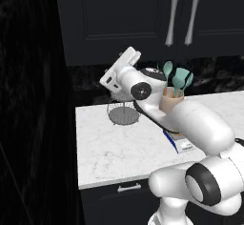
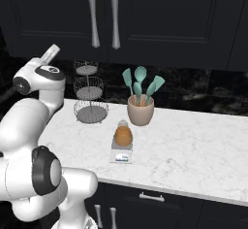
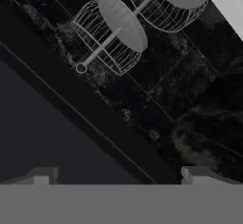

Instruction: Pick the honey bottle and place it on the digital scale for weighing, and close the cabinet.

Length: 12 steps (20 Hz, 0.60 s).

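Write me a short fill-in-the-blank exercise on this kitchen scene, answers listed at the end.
1. The honey bottle stands on the digital ____.
2. The teal spatulas stick out of a beige ____.
3. Both doors of the cabinet above the counter are ____.
4. The hand has its fingers ____ and holds nothing.

Missing words: scale; crock; closed; open
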{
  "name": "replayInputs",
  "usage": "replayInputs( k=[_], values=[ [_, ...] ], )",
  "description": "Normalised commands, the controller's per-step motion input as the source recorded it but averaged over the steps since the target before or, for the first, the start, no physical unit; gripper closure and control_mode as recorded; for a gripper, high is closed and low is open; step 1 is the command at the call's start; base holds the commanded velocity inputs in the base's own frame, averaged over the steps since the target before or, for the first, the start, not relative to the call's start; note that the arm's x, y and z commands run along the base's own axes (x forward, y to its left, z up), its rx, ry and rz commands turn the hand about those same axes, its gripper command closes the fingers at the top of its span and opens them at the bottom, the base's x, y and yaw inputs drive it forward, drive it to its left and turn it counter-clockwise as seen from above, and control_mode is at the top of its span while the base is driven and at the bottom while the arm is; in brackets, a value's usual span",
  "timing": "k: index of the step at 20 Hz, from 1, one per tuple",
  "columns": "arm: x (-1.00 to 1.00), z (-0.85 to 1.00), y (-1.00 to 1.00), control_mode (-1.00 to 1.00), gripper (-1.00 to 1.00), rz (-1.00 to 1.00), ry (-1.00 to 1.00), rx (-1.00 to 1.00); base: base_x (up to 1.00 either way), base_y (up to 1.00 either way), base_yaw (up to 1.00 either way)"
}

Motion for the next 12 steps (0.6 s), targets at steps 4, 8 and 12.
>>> replayInputs(
  k=[4, 8, 12],
  values=[
    [0.54, 0.38, -0.03, -1.0, -1.0, -0.3, 0.45, 0.1, 0.0, 0.0, 0.0],
    [0.45, 0.32, -0.07, -1.0, -1.0, -0.27, 0.44, 0.1, 0.0, 0.0, 0.0],
    [0.33, 0.37, -0.12, -1.0, -1.0, -0.24, 0.4, 0.11, 0.0, 0.0, 0.0]
  ],
)
